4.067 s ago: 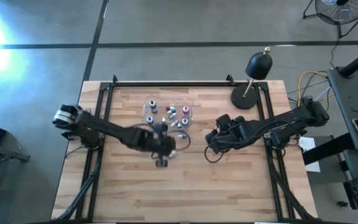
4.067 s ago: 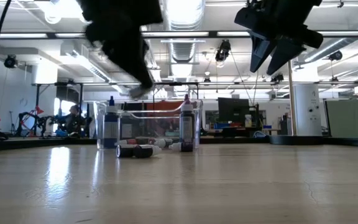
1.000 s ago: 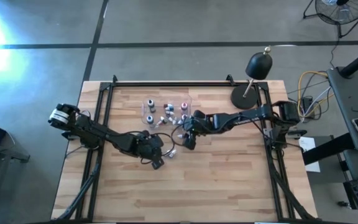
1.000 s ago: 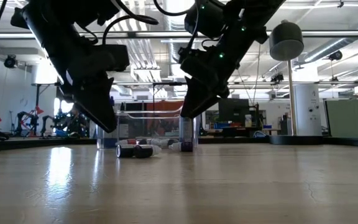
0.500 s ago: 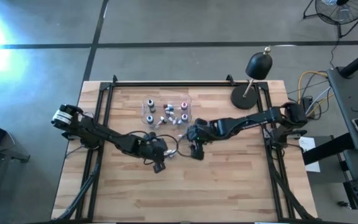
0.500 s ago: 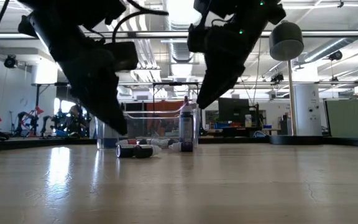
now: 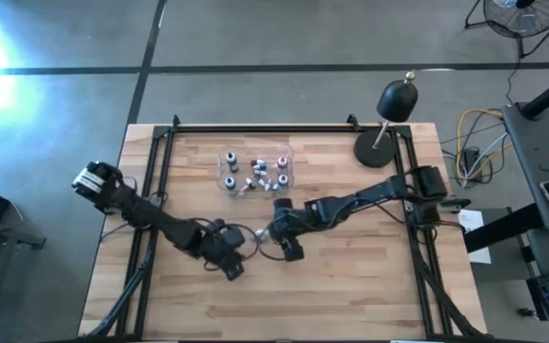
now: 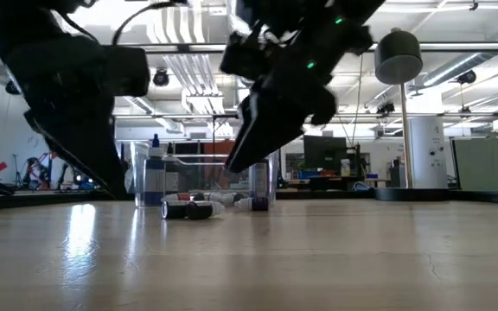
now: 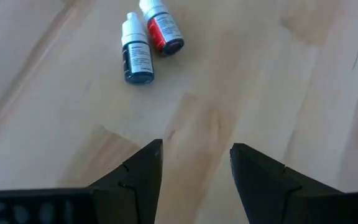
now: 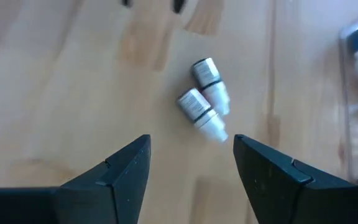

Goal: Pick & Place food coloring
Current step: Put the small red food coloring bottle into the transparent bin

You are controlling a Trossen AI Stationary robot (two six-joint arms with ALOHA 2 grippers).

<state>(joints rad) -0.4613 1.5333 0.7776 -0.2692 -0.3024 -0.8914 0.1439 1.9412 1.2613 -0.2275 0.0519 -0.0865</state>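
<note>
Both dark arms reach low over the wooden table (image 7: 351, 276), meeting near its middle. The left gripper (image 9: 194, 163) and right gripper (image 10: 191, 163) each hang empty, fingers partly open. Two small white-capped dropper bottles (image 9: 148, 40) lie loose on bare wood ahead; farther back, others sit in the clear plastic tray (image 7: 227, 154).

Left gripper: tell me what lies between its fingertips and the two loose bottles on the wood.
Only bare wood. The left wrist view shows the open left gripper and the two loose bottles with nothing between.
</note>
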